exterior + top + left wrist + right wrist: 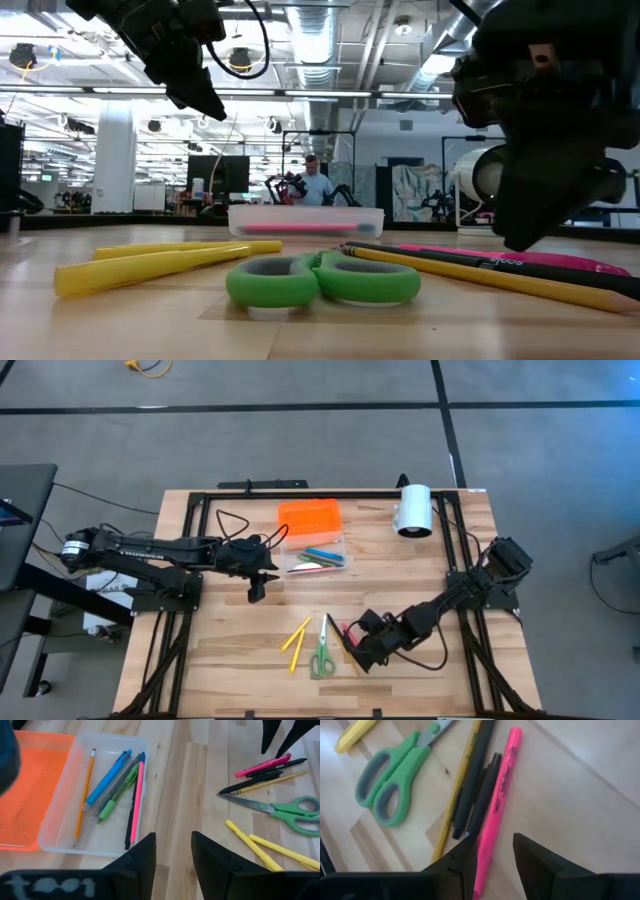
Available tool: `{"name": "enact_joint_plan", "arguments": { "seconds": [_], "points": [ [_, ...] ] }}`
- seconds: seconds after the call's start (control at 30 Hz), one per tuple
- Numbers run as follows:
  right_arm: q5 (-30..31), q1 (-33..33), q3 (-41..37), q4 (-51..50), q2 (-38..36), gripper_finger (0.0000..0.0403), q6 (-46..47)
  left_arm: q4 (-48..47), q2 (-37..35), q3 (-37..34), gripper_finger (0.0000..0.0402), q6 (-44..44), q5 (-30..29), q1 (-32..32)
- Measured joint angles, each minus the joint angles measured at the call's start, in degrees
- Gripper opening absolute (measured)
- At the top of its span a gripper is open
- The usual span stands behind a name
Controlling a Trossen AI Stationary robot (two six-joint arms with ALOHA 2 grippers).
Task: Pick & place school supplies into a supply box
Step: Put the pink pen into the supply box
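Five pens (112,790) lie in the supply box (60,827); two yellow markers (296,638) (beside one scissors (321,656)) remain; both grippers, left gripper (172,851) and right gripper (492,851), spread, empty.

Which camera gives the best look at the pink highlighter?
The right wrist view: the pink highlighter fills the picture beside the black pens, running between the right gripper's open jaws. The left wrist view shows it small and far off; the low view only a pink sliver; the high view barely shows it.

White text on the left gripper and a black pen
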Motion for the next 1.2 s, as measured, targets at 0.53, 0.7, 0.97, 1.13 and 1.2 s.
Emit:
{"name": "enact_joint_plan", "arguments": {
  "seconds": [0.53, 0.7, 0.97, 1.13, 1.2],
  "points": [
    [1.7, -0.6, 0.0, 1.4, 0.0, 0.0118, -5.4, -0.1, 0.0, 0.0, 0.0112, -0.8, -0.7, -0.9],
    [2.1, -0.6, 0.0, 0.6, 0.0, 0.0118, -2.5, -0.1, 0.0, 0.1, 0.0112, -0.9, -1.1, -0.9],
    [3.1, -0.5, 0.0, 0.9, 0.0, 0.0118, -0.1, -0.1, 0.0, 0.1, 0.0112, -1.1, -1.1, -0.9],
    [4.6, 0.2, 0.0, 0.7, 0.0, 0.0118, 0.2, -0.1, 0.0, 0.1, 0.0112, -1.1, -1.1, -0.9],
    [5.7, 0.4, 0.0, 0.5, 0.0, 0.0118, 0.2, -0.1, 0.0, 0.1, 0.0112, -1.1, -1.1, -0.9]
  ]
}}
